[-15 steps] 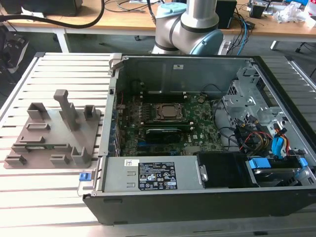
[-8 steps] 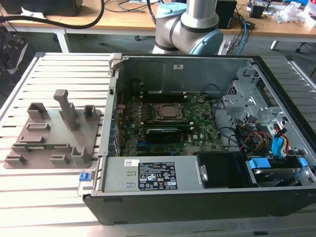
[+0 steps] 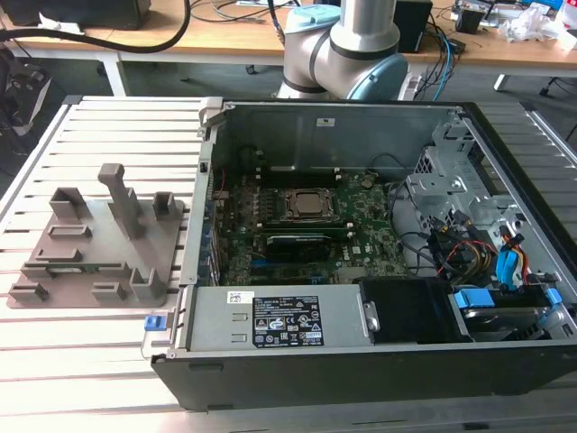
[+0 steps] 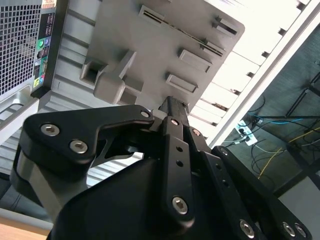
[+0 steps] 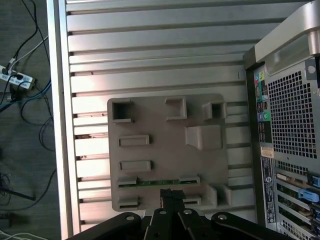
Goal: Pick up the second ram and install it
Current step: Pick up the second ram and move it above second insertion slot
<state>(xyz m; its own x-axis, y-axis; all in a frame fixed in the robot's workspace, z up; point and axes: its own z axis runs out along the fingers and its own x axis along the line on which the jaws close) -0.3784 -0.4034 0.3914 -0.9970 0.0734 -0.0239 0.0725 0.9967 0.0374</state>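
While parked above the fixture tray (image 5: 150, 111), risked jamming down onto the second ram (image 5: 157, 183) instead of straddling it, with no gap to take the board. Could have chipped it or popped it from its clips. Read gripper (image 5: 171, 193) jaws as pressed together, probably; gripping nothing, touching nothing. Found second ram lying in the tray's edge slot, near the jaw tips.
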